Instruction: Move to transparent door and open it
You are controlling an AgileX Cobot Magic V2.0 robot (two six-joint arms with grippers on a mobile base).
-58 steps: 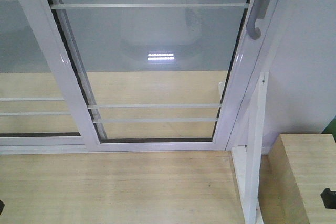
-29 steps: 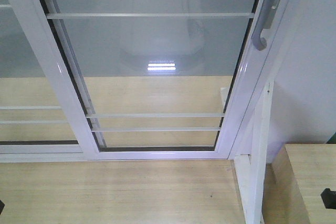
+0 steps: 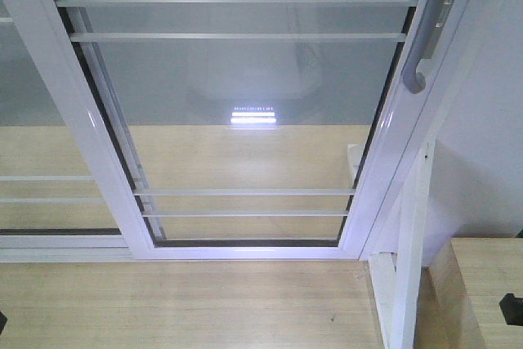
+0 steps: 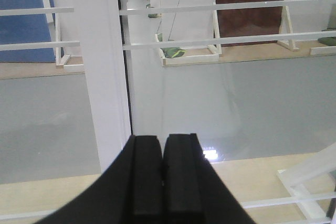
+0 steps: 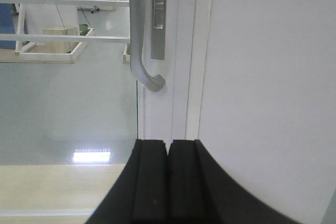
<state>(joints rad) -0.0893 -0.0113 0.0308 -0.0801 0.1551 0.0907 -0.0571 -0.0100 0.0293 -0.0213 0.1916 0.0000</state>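
right gripper [image 5: 168,179] pinched empty, facing handle [image 5: 138,40] | left gripper [image 4: 163,177] pinched empty, facing white frame post [image 4: 100,77] | front view alone shows transparent door [image 3: 245,87] down to floor

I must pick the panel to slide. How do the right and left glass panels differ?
The right panel carries a curved silver handle and lock plate; the left panel shows none. The right panel shows full width; the left panel is cut by the picture edge. Both have white frames, clear glass, thin horizontal rails.

Count's short: two glass panels, the door [image 3: 245,96] and its neighbour [image 3: 33,136]; one handle [image 3: 417,79]; one lock plate [image 5: 157,19]; two grippers, left gripper [image 4: 161,177] plus right gripper [image 5: 168,182].
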